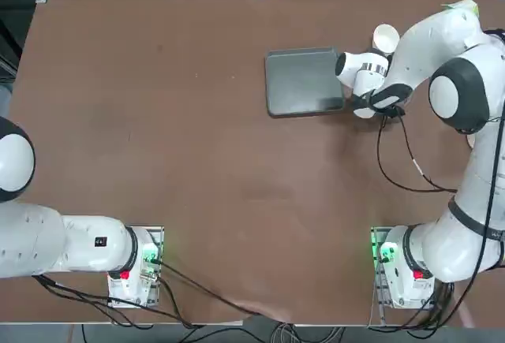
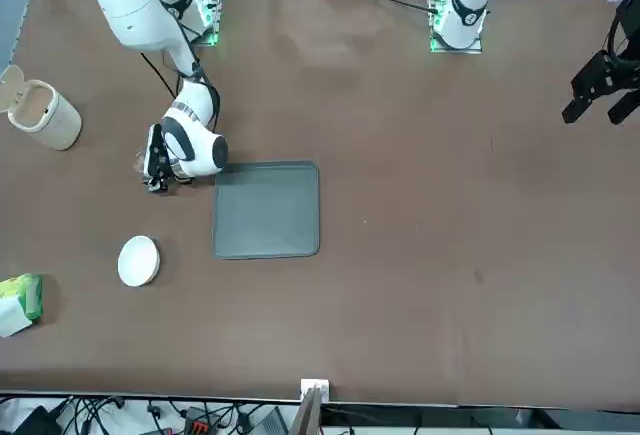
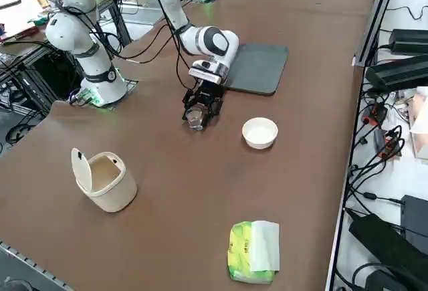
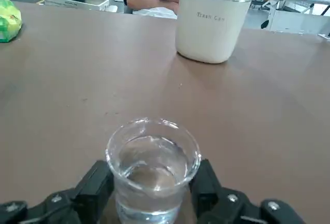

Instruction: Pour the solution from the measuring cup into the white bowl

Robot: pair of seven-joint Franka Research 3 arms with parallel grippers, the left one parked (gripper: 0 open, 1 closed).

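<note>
Reading the hold: the right fingers [image 4: 98, 188] grip the clear cup [image 4: 154, 172] from both sides, probably so we keep its liquid level and the rim free for pouring. It's upright, near the table [image 3: 174, 190]. The white bowl [image 3: 259, 132] sits apart, mouth up, ready to catch. We see bare table between; the tray's [image 3: 257, 68] edge lies near the bowl, the bin [image 3: 110, 187] well apart.

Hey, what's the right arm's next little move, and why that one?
Probably a gentle lift: the right gripper has its fingers at both sides of the measuring cup, which holds clear liquid and stands apart from the white bowl.
</note>
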